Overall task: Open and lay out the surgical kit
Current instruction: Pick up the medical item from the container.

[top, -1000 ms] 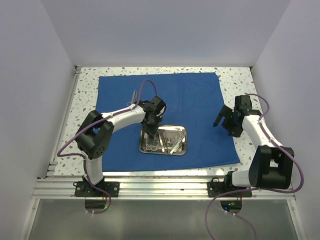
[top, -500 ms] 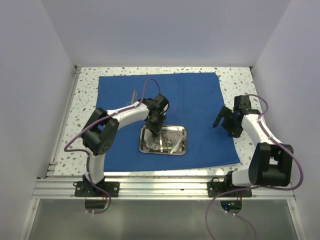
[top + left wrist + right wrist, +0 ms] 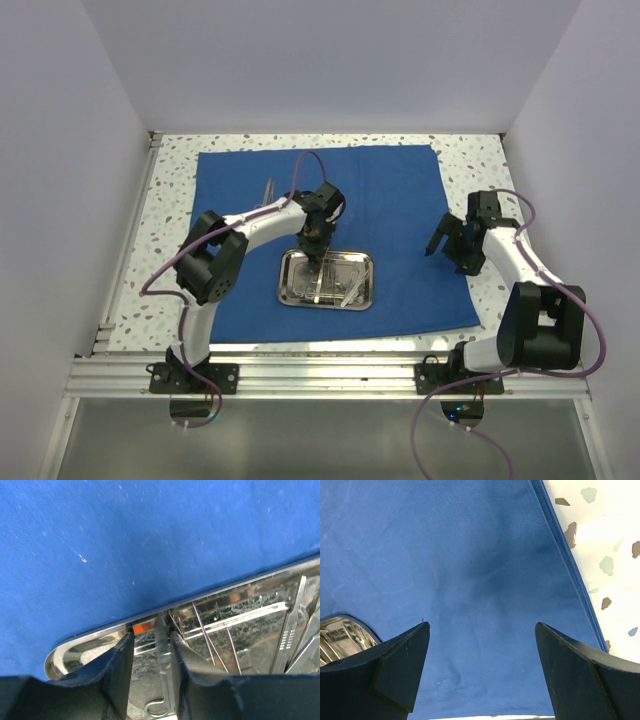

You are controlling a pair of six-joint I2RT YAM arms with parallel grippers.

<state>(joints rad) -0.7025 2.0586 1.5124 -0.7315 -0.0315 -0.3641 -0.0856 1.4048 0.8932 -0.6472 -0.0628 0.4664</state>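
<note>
The royal-blue cloth (image 3: 390,200) lies spread flat on the table. On its near middle sits the steel tray (image 3: 371,281) with several thin steel instruments (image 3: 345,285) in it. My left gripper (image 3: 315,254) points down into the tray's back left part. In the left wrist view its jaws (image 3: 153,633) stand open astride a ring-handled steel instrument (image 3: 163,655); the instrument lies against the right finger, with a gap on the left. The tray rim (image 3: 235,586) runs just beyond. My right gripper (image 3: 447,252) hangs wide open over the cloth's right side (image 3: 470,555), nothing between its fingers (image 3: 482,625).
One more steel instrument (image 3: 268,190) lies on the cloth behind and left of the tray. Tweezers (image 3: 295,630) and thin handles (image 3: 210,640) crowd the tray to the right of my left fingers. Speckled tabletop (image 3: 610,555) shows beyond the cloth's right hem.
My left gripper has shifted a little to the right along the tray's back edge, and its elbow has swung right. The right arm has not moved.
</note>
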